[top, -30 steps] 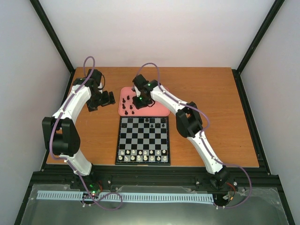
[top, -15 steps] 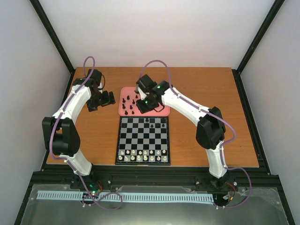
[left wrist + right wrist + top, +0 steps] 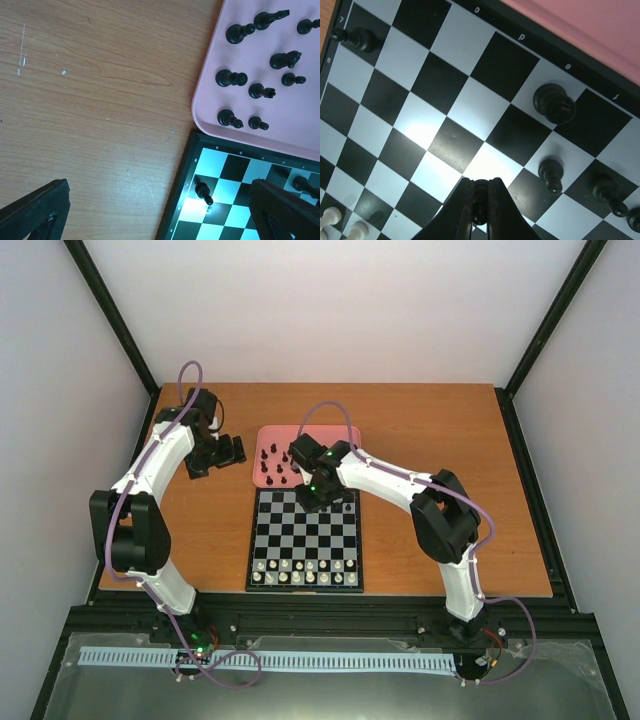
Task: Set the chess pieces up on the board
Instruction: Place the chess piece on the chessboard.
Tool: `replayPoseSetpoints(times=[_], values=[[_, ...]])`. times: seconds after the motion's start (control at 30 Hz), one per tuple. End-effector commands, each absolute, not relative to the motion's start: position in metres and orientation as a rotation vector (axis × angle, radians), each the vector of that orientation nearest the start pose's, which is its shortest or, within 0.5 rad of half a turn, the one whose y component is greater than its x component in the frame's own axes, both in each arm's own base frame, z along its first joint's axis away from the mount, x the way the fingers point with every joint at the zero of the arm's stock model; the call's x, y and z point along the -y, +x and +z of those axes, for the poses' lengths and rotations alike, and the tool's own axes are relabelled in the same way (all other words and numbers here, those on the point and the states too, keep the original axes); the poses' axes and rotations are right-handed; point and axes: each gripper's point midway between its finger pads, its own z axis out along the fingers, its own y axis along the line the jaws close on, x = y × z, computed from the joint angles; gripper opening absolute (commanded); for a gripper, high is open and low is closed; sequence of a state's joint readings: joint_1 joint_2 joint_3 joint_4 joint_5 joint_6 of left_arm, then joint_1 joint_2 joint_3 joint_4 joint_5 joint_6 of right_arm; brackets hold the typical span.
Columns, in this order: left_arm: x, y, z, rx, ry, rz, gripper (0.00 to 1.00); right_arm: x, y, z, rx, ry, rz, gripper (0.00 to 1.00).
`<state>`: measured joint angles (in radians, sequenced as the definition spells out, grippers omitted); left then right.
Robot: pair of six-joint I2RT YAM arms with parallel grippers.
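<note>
**Right wrist: black piece held over the board**

Beside me, the right gripper (image 3: 481, 212) pinches a small black piece (image 3: 481, 194) just above the board (image 3: 445, 145), apparently mid-placement. Next it needs lowering onto a free square and releasing. The left gripper (image 3: 160, 215) gapes empty; more black pieces (image 3: 257, 91) lie ahead of it on the tray (image 3: 210, 107).

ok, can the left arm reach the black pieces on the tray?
Probably yes: the left claw is open just left of the tray, and the black pieces there lie uncovered. The right claw holds a piece over the board, close but not between.
</note>
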<state>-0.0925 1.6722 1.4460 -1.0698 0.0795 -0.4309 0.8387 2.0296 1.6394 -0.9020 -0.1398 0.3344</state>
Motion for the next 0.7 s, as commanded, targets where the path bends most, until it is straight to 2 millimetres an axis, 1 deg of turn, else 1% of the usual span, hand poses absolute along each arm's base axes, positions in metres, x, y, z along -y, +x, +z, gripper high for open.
replayPoseSetpoints(times=[0.0,0.07,0.23,0.67], values=[[0.050,0.363,0.153,-2.818,-0.476,-0.241,1.00,-0.356,0.298,0.089,-2.796,-0.700,0.384,0.04],[0.050,0.363,0.152,-2.819,-0.478,-0.241,1.00,-0.353,0.302,0.085,-2.799,-0.680,0.354,0.04],[0.049,0.364,0.152,-2.821,-0.477,-0.235,1.00,-0.356,0.305,0.076,-2.799,-0.684,0.342,0.04],[0.049,0.366,0.149,-2.827,-0.481,-0.226,1.00,-0.354,0.308,0.060,-2.824,-0.685,0.327,0.05]])
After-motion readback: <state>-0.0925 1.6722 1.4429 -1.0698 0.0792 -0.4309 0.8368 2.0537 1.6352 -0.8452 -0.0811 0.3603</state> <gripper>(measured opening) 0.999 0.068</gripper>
